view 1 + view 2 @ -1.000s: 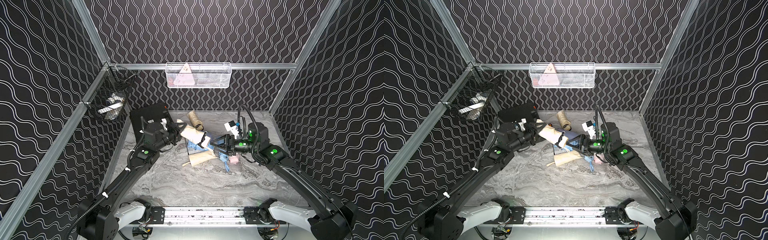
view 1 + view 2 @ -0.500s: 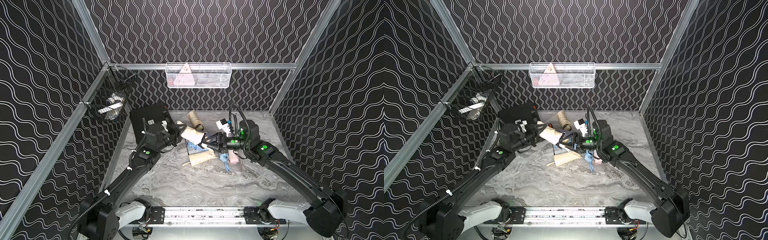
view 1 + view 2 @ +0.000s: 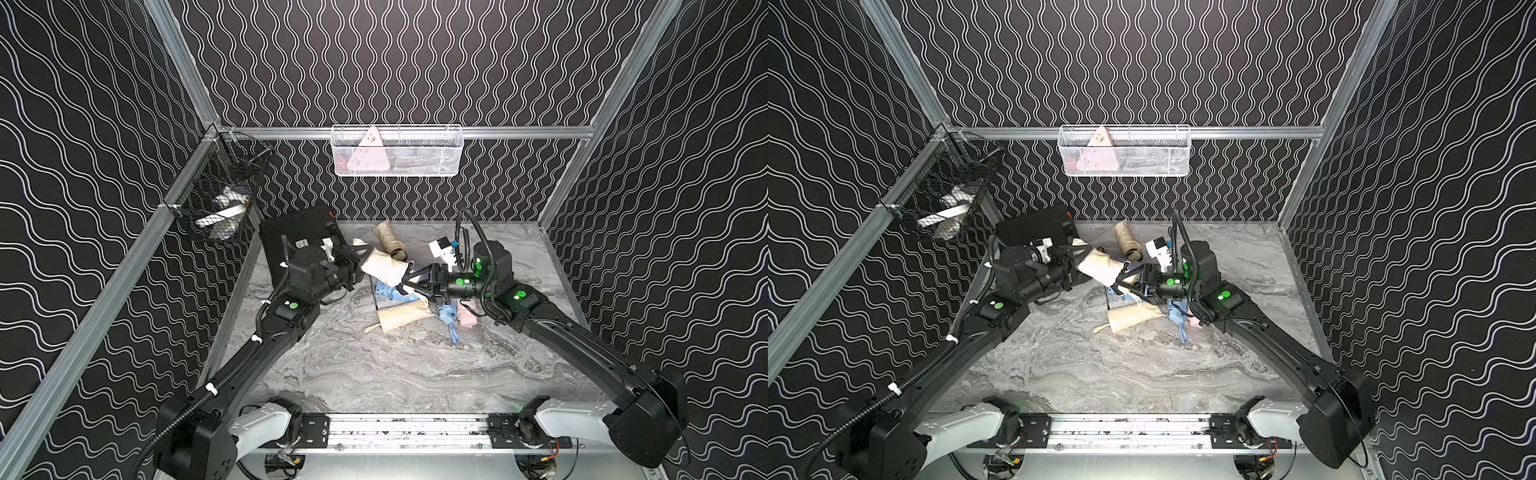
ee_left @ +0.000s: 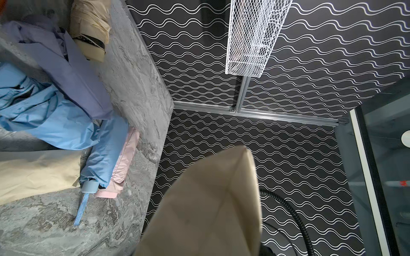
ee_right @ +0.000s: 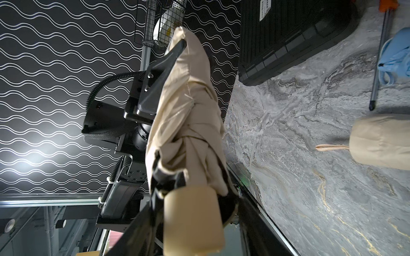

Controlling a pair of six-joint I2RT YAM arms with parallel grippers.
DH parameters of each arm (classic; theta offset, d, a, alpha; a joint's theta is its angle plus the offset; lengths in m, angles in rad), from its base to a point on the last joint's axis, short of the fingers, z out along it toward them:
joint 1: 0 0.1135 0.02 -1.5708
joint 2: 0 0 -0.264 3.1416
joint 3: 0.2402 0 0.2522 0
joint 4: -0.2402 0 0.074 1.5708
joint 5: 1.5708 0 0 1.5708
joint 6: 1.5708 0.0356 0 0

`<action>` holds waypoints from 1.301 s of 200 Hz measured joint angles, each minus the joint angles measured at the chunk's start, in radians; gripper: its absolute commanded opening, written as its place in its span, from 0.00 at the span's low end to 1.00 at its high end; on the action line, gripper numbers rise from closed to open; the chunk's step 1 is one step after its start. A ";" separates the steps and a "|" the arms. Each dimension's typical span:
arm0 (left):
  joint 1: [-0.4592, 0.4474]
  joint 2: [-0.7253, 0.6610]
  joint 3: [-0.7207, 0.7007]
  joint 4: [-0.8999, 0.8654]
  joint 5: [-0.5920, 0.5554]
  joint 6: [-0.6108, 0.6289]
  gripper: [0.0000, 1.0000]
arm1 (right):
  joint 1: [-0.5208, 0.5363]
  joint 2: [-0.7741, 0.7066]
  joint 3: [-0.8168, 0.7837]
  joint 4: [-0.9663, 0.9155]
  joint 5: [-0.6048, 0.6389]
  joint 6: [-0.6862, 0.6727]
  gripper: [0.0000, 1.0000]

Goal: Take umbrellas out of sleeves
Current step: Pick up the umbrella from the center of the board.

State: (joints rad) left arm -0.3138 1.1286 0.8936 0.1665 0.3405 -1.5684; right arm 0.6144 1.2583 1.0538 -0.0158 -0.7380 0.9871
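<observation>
Working back from the front edge in a top view: bare marble table (image 3: pixel 374 374) first, then a flat empty cream sleeve (image 3: pixel 401 318), with a light blue umbrella (image 3: pixel 446 313) and a pink bundle (image 3: pixel 467 318) off at its 3 o'clock. Just beyond that, lifted off the table, is the bit that matters: the cream umbrella (image 3: pixel 384 268) hangs between the two arms, long axis running roughly 10 o'clock to 4 o'clock. The left gripper (image 3: pixel 362 259) has the 10 o'clock end, clamped on what looks like the smooth held sleeve (image 4: pixel 210 199), while the bunched canopy and stubby handle (image 5: pixel 193 219) poke out toward 4. The right gripper (image 3: pixel 405 282) points in from 3 o'clock and is by far the nearer one to that handle. Its jaws sit spread either side of it, and the right wrist view shows a sliver of gap on one side, so I'd call them open, not pinching yet. My read is the next move turns on that line-up — close on the handle, then pull along the axis toward 4 o'clock, away from the left arm. Further back, a second cream umbrella (image 3: pixel 388 239) and the black case (image 3: pixel 299 232) sit out of the way.
</observation>
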 measured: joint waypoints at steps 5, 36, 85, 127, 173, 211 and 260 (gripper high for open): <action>0.000 -0.002 -0.001 0.000 0.000 0.000 0.17 | 0.000 -0.004 -0.004 0.000 0.000 0.000 0.57; -0.001 -0.009 -0.004 -0.006 -0.008 0.001 0.17 | 0.000 -0.016 -0.018 0.014 0.007 0.016 0.55; -0.019 -0.010 -0.004 -0.009 -0.024 0.001 0.17 | 0.000 -0.004 -0.011 0.034 0.006 0.027 0.53; -0.033 -0.013 -0.010 -0.009 -0.045 0.000 0.17 | 0.000 0.002 -0.011 0.048 0.004 0.043 0.50; -0.045 -0.005 -0.010 -0.008 -0.060 -0.002 0.17 | 0.000 0.007 -0.012 0.050 0.007 0.046 0.46; -0.045 -0.005 -0.012 -0.008 -0.072 -0.002 0.17 | 0.000 0.016 -0.011 0.054 0.007 0.046 0.44; -0.046 0.002 -0.023 0.014 -0.076 -0.006 0.20 | -0.001 0.017 -0.014 0.054 0.011 0.045 0.40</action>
State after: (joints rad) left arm -0.3595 1.1305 0.8703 0.1806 0.2646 -1.5749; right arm 0.6132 1.2755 1.0397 0.0383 -0.7269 1.0321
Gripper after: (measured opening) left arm 0.355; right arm 0.409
